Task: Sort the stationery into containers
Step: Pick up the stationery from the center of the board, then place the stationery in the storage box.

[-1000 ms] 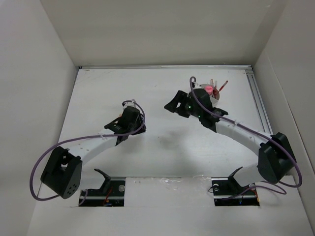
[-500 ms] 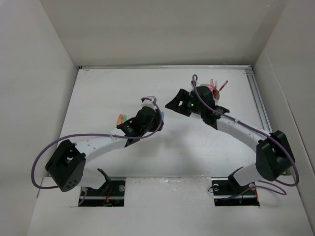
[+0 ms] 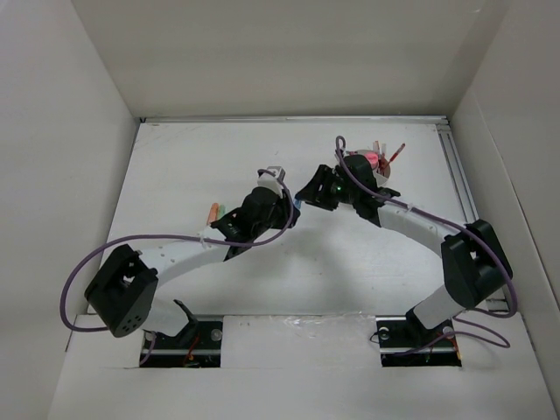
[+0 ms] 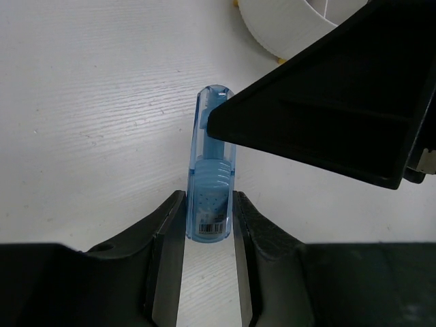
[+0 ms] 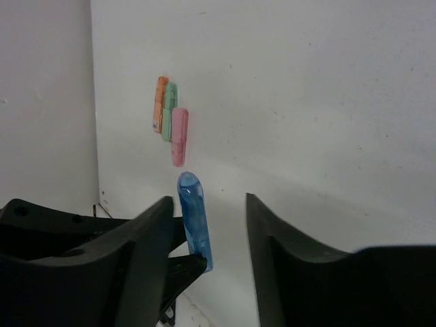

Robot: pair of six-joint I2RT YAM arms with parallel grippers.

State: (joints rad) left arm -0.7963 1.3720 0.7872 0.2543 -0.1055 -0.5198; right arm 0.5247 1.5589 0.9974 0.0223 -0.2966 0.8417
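Left jaws pinched blue piece (image 4: 212,163) by base; its long axis pointed into right jaws, standing apart around free tip, not gripping.

Looking down on a white tabletop (image 3: 175,157) bearing a round white tub (image 4: 286,27) at the far right and, left of centre, an orange piece (image 5: 160,103), green piece (image 5: 169,112) and pink piece (image 5: 179,136) lying side by side.

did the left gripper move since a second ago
Yes. In the top view the left gripper has moved right and a little toward the back, away from the left wall, uncovering the orange and green pieces.
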